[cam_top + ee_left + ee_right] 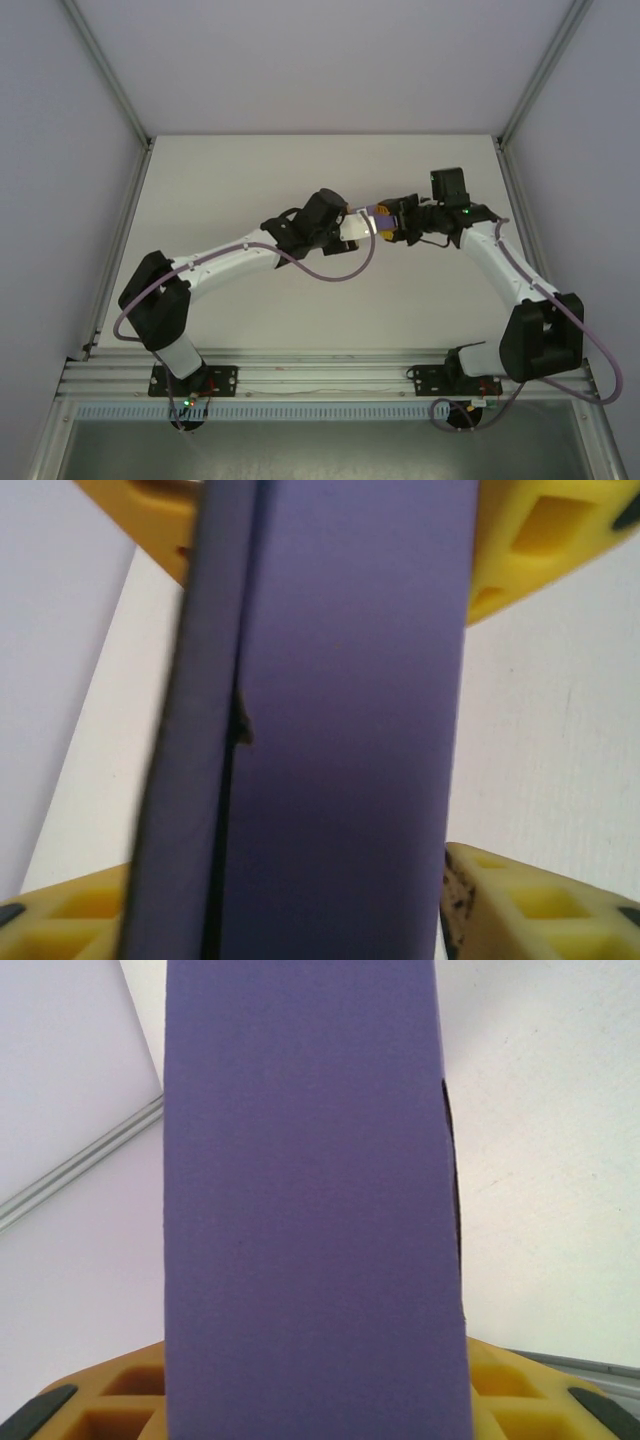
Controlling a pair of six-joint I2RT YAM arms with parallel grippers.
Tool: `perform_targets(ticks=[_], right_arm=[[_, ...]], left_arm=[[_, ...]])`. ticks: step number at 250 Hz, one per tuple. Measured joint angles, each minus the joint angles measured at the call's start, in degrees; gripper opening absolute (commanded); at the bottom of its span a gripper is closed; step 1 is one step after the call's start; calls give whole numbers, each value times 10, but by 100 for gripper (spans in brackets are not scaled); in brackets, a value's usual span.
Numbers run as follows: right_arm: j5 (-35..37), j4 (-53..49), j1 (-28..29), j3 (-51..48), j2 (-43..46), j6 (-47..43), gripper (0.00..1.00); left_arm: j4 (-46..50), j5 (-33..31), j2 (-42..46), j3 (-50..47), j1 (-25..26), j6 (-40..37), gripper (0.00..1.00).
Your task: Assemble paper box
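Purple card of the paper box (310, 1200) stood hard against the right wrist lens, a plain upright panel running from six o'clock to twelve. Under everything lay the white table (300, 160). Seen from above, the box hung off its surface a little toward one o'clock of centre, between the two wrists. From eight o'clock the left arm (230, 255) reached in, and from four the right arm (500, 260). The right gripper (390, 225) was clamped on the box's three o'clock end. The left gripper (350, 230) straddled the nine o'clock end. In its own camera its yellow fingers (540, 530) showed at eight and four with the card running between them, but whether the pads had met the card could not be told. A folded wall lay along the panel at nine o'clock, with a small nick at the seam (242, 725).

The step looked like a two-handed fold or tuck. Doing it well called for the right to hold firm while the left closed squarely near the crease and turned the wall gently, lest thin card buckle or twist free. No brand, label or writing could be read anywhere.
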State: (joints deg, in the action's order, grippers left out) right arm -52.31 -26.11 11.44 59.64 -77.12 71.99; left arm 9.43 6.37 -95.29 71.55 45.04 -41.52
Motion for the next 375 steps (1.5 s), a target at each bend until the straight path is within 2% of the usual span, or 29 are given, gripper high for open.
perform_targets(ticks=[13,27,55,82,94,125,158,173,186,210,236,276,304,375], right_arm=[[1,0,0,-3,3,6,38],[2,0,0,-3,7,13,47],[4,9,0,-16,23,19,58],[6,18,0,-26,45,17,83],[12,18,0,-27,54,13,100],[69,-17,-2,-10,74,-71,100],[224,-60,-5,42,109,-270,100],[279,-36,-7,22,156,-368,100],[298,0,-8,-20,205,-439,100],[281,38,-8,-93,268,-552,100],[240,39,-8,-104,268,-637,100],[178,2,-7,-91,213,-766,95],[150,-41,-3,-73,168,-842,93],[153,-104,8,-24,66,-927,73]], left_arm=[[-2,-5,0,0,0,-5,50],[-3,-9,0,0,2,-9,46],[-4,-9,0,0,3,-15,41],[8,-13,0,0,3,-16,40],[11,-14,0,0,2,-16,40],[31,-5,0,1,-6,-16,40],[94,33,-1,18,-28,-15,35],[124,57,-5,35,-40,-15,36],[153,87,-14,53,-50,-17,38],[208,143,-35,81,-68,-31,38],[264,177,-75,107,-76,-51,38],[335,212,-151,155,-77,-68,40],[355,227,-169,183,-80,-81,40],[378,252,-182,199,-88,-95,40]])
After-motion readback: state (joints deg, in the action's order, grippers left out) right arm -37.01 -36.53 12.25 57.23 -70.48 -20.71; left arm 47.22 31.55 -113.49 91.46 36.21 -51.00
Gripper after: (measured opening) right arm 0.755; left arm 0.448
